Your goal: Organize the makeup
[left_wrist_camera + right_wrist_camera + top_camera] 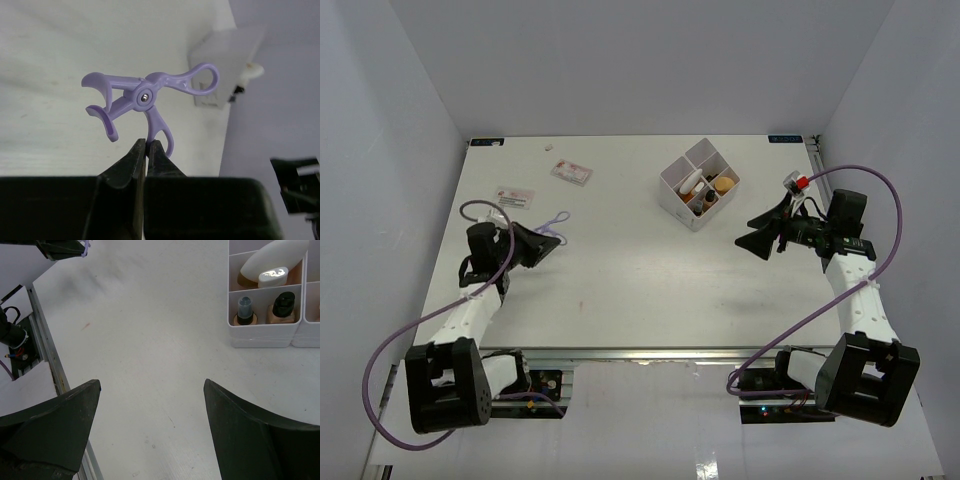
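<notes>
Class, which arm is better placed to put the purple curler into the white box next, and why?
Left, probably: the left pincer is shut on the purple curler. The right pincer is open and empty, though nearer the white box.
</notes>
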Robot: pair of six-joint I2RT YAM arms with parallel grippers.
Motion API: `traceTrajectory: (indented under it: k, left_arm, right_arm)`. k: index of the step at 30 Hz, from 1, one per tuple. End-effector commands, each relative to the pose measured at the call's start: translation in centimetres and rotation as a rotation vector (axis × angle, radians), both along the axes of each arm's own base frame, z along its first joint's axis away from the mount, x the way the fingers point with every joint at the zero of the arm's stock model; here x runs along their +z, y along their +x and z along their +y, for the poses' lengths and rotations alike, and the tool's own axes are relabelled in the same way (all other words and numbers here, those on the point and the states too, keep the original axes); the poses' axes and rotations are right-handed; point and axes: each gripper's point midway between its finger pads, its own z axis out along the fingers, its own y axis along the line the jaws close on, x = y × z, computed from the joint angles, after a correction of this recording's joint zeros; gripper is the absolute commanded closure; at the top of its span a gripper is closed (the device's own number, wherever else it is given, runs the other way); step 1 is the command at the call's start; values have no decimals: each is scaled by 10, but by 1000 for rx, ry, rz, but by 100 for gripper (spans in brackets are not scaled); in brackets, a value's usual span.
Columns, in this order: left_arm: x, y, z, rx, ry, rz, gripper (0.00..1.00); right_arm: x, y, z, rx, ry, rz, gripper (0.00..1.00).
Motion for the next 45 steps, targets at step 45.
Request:
traceTrajectory:
  k: [45]
  left_arm:
    - [112,199,-293,-446,1375,-615,100]
  right_arm:
    - [-9,8,-8,-44,-40,-9,10]
